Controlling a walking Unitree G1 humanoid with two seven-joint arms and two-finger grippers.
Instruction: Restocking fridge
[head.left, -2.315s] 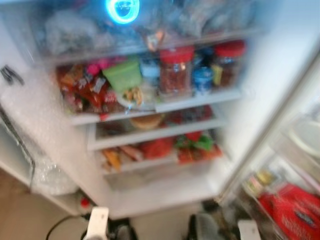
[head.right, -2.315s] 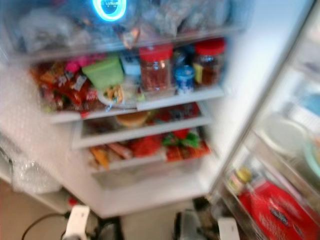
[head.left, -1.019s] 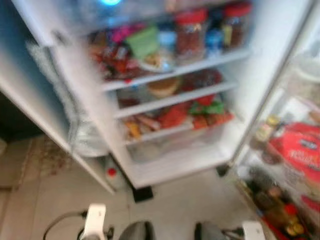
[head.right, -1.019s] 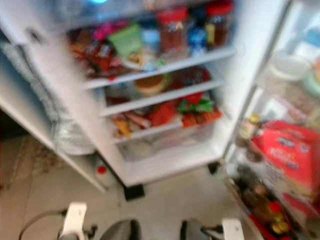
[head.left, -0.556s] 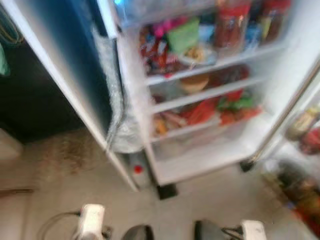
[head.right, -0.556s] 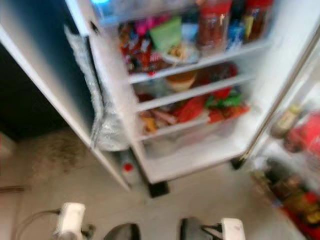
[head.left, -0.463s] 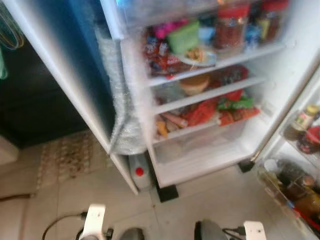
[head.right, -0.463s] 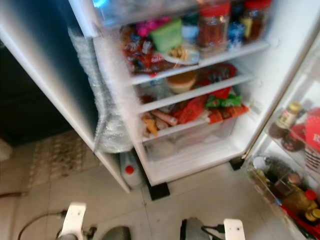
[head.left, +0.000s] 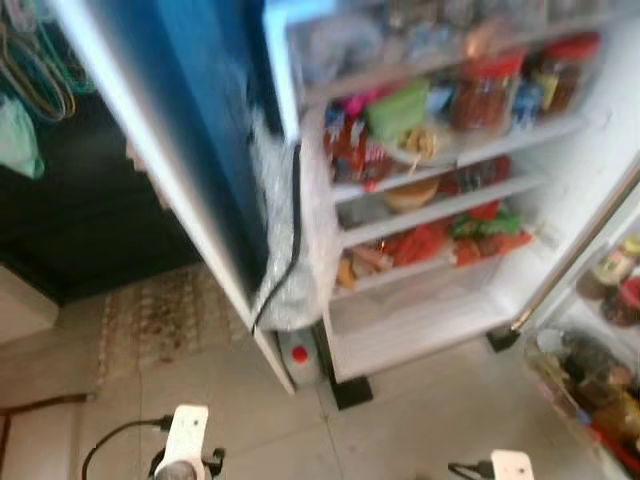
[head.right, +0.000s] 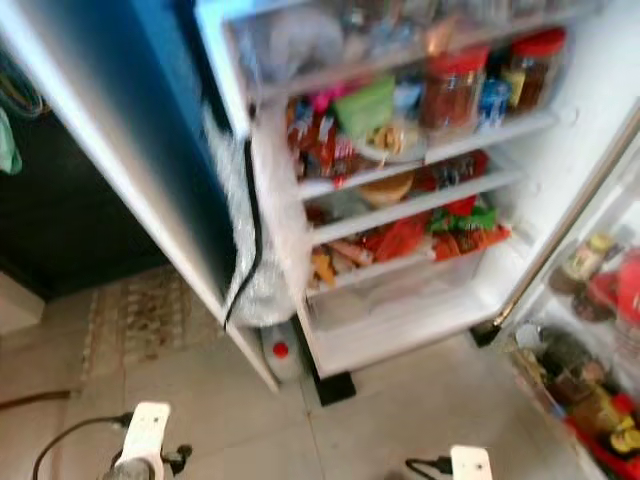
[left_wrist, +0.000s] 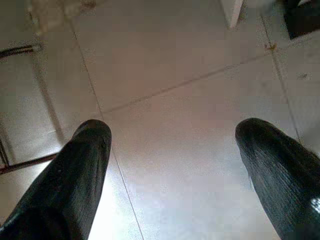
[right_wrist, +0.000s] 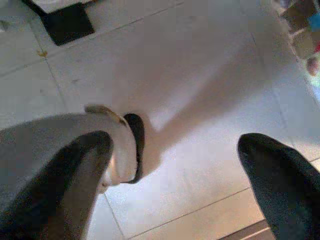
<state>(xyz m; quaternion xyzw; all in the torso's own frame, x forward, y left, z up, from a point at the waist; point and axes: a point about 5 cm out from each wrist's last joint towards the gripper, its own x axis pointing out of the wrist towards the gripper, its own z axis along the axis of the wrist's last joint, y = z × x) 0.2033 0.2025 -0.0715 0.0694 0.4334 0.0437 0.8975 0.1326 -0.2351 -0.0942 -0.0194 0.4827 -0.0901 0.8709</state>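
1. Left to right from the head cam: dark room and a patterned rug (head.left: 165, 315) on the left, then the blue side of the fridge (head.left: 430, 330), which stands open with packed shelves, then the door rack (head.right: 585, 390) full of bottles on the right. The picture is a bit smeary, so I can't read any labels.

2. Left hand (left_wrist: 175, 170) hangs low over the floor tiles (left_wrist: 165, 65), its fingers spread wide with nothing between them. Right hand (right_wrist: 175, 175) is the same story: wide open, empty, pointing at the floor.

3. My read is that I'm between items, so the step is going off to fetch the next thing to stock. To do it well I'd keep both arms tucked and watch that black cable (head.left: 290, 240) hanging down the fridge's side, plus the small red-capped bottle (head.right: 278, 352) on the floor by the bottom corner. Both look easy to snag or kick.

4. The head cam gives me the shelves: red-lidded jars (head.right: 450, 85) up top, red and green packets lower down. The wrist cams show how the fingers stand, and the right one also catches a person's foot (right_wrist: 75, 145) on the tiles.
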